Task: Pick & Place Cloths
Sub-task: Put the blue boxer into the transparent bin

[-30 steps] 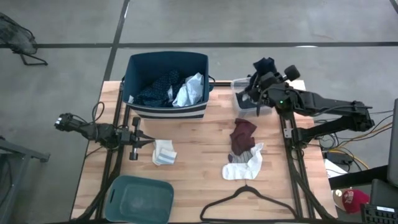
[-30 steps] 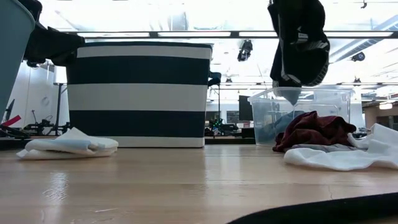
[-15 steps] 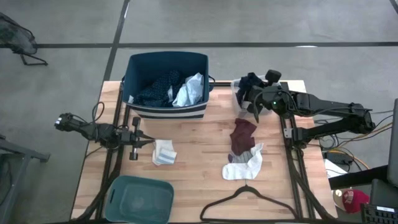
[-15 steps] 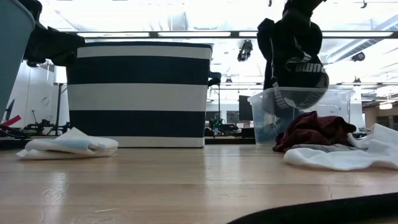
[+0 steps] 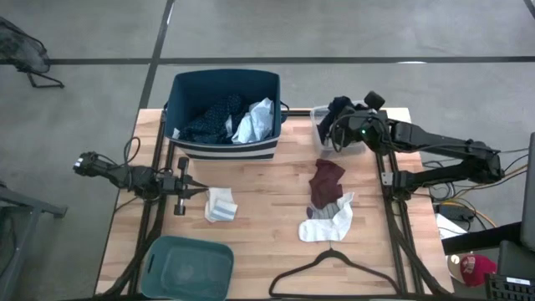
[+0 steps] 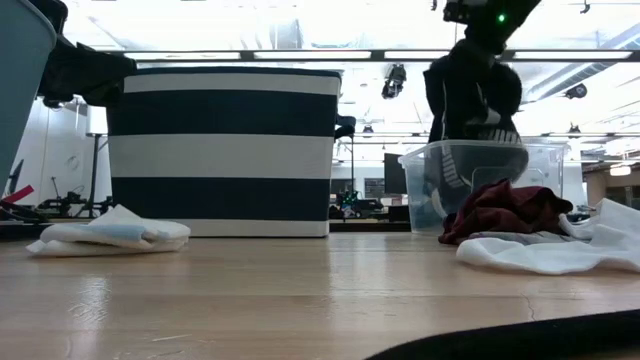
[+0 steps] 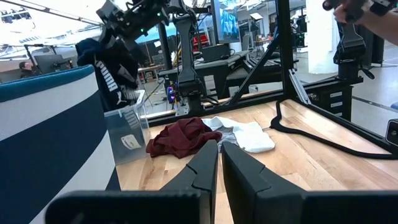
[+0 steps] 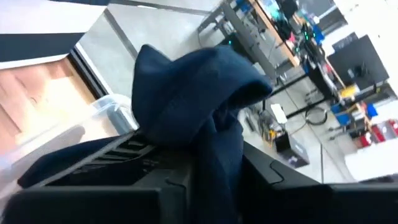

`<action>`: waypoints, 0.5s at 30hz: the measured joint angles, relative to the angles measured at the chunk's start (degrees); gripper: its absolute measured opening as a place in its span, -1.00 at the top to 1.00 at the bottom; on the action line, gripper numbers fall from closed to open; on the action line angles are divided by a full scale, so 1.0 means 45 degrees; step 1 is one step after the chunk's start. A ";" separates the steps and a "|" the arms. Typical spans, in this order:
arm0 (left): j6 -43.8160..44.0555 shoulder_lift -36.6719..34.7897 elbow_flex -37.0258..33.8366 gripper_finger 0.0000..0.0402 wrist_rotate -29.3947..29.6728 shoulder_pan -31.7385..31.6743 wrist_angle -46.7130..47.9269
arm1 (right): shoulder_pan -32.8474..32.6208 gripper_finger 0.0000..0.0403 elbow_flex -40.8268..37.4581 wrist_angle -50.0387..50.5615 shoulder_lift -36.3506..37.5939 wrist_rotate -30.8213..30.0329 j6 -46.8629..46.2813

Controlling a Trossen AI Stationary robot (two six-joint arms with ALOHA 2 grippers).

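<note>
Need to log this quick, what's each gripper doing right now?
Left gripper: shut, empty, above the table.
Right gripper: over the clear tub, black garment draped on it; grip cannot be told.

Three tubs: a striped navy one, a teal one, a clear one. One hanger. Loose on the table, four cloths: a maroon piece, a grey piece, a white piece, a pale folded piece (more lie heaped in the navy tub). Two arms.
</note>
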State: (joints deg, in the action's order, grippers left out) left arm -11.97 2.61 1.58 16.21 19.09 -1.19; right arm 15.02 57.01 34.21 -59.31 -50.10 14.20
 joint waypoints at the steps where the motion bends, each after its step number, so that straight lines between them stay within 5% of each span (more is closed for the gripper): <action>1: 0.0000 -0.0001 0.0000 0.85 0.0000 0.0000 0.0000 | 0.0035 0.55 -0.0073 0.0046 0.0000 0.0049 -0.0218; 7: 0.0000 -0.0004 0.0000 0.85 -0.0001 0.0000 0.0000 | 0.0061 0.24 -0.0387 0.0580 -0.0005 0.1375 -0.2248; 12: 0.0000 -0.0004 0.0000 0.85 -0.0005 0.0000 0.0000 | 0.0454 0.01 0.0047 0.2049 -0.0029 0.4066 -0.5208; 15: 0.0000 -0.0004 0.0000 0.85 -0.0002 0.0000 0.0000 | 0.0765 -0.07 0.0325 0.3006 -0.0005 0.3661 -0.6185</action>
State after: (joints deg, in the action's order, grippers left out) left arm -11.97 2.59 1.58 16.20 19.09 -1.19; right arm 18.46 58.47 47.74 -59.33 -33.63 -13.63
